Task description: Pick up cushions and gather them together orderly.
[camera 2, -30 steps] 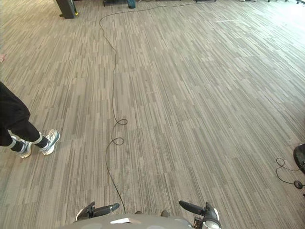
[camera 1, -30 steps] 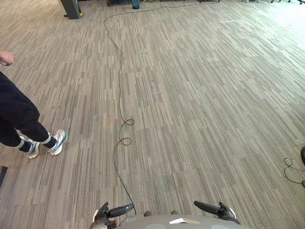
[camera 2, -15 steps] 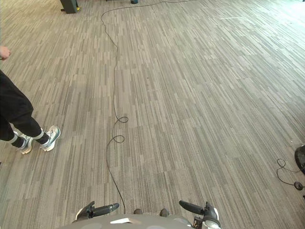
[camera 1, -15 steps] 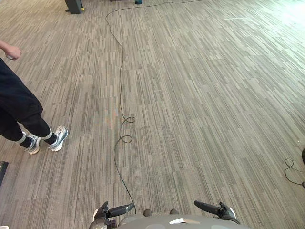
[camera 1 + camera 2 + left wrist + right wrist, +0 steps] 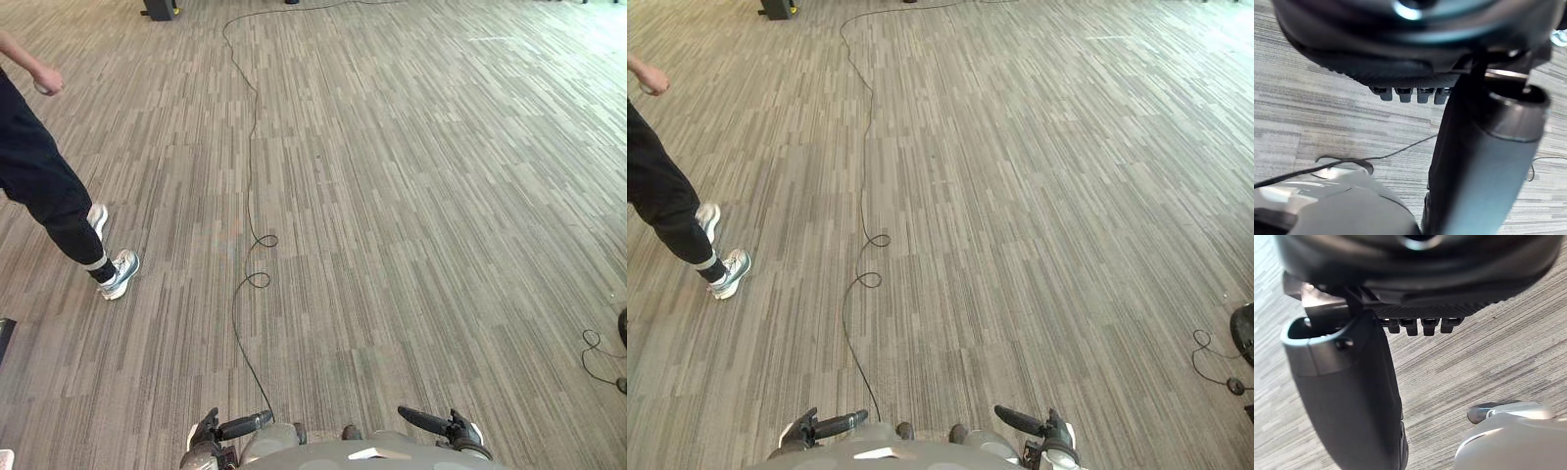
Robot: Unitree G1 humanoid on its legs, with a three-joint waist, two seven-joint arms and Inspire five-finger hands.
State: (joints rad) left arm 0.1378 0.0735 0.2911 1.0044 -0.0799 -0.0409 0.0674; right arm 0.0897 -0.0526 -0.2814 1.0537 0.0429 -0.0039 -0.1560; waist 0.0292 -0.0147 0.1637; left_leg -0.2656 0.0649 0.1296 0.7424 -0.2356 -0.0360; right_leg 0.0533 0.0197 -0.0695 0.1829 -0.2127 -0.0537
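While held low at the near edge, left hand [image 5: 230,429] relaxed and empty, right hand [image 5: 436,426] loose-fingered and empty, striped grey carpet floor [image 5: 411,196] ahead, person [image 5: 41,181] in dark trousers and pale shoes mid-stride at left.

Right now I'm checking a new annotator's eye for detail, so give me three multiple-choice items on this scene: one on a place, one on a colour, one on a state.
1. Where does the person stand?
A. On the robot's left
B. On its right
C. Straight ahead, far off

2. What colour are the person's trousers?
A. White
B. Black
C. Red

3. What do the left robot hand and the right robot hand hold?
A. A cushion each
B. A cable
C. Nothing

Key: 1 A, the legs show at the left edge of both eye views. 2 B, the legs are black above pale shoes. 3 C, both wrist views show bare carpet past the hands.
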